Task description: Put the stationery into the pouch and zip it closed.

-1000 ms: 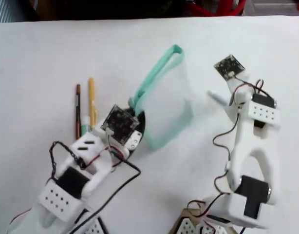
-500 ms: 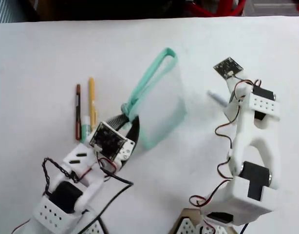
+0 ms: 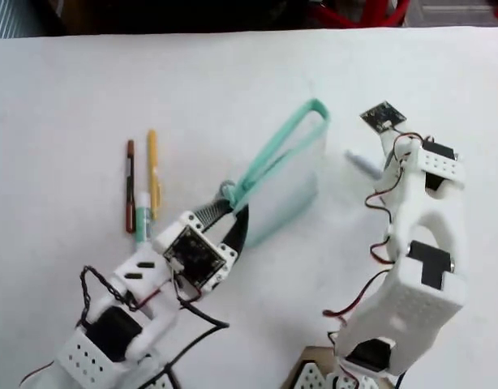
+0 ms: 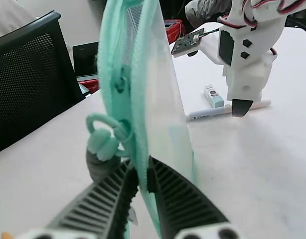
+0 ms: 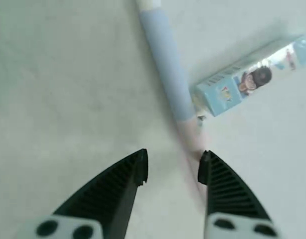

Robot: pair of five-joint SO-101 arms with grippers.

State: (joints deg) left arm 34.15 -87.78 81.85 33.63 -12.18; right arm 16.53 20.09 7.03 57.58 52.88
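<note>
White flat counter [image 3: 233, 73], holding:
- Slim brown pen [image 3: 130, 186], left side, lying near-to-far.
- Yellow pen [image 3: 153, 174], just right of it, parallel.
- White marker with green band [image 3: 142, 215], beside the near ends of both pens.
- Pale blue pen [image 3: 361, 164], right side, lying slantwise.
- Small light blue printed box [image 5: 247, 77], just beside the pale blue pen.
</note>
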